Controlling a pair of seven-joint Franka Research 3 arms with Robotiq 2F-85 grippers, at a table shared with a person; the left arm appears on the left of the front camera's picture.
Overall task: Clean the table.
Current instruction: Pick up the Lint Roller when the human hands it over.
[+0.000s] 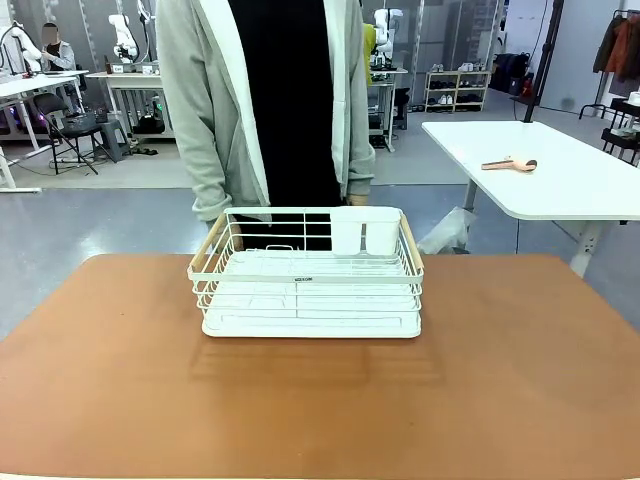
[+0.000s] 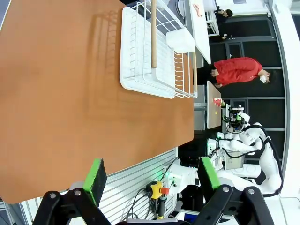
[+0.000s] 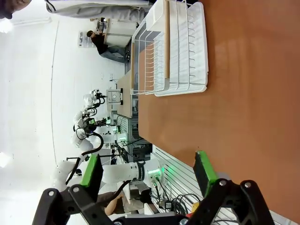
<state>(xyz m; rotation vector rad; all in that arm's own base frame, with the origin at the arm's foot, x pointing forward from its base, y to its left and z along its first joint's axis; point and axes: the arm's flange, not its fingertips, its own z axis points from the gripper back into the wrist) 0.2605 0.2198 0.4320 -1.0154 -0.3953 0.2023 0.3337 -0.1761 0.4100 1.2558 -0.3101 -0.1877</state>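
One big thing dominates: the table (image 1: 520,380), the reddish-brown one, running from the robot's side across to where a person (image 1: 270,100) in a grey cardigan stands at the far edge. Its top looks bare apart from the white dish rack (image 1: 310,275), which sits toward the far side, roughly centred, right in front of the person. My guess is it's parked there so either arm or the person can get at it equally well. The rack looks empty, and its wooden handles (image 1: 210,245) run along the short ends, which seems like the obvious place to grab it from both sides. A white utensil cup (image 1: 365,230) hangs in the rack's far right corner.

Smallest bits: the left gripper (image 2: 152,174) and right gripper (image 3: 147,169) both hang near the robot's edge of the table, well apart from the rack, jaws spread wide with nothing between the green pads. Looks to me like a ready pose, nothing started yet.
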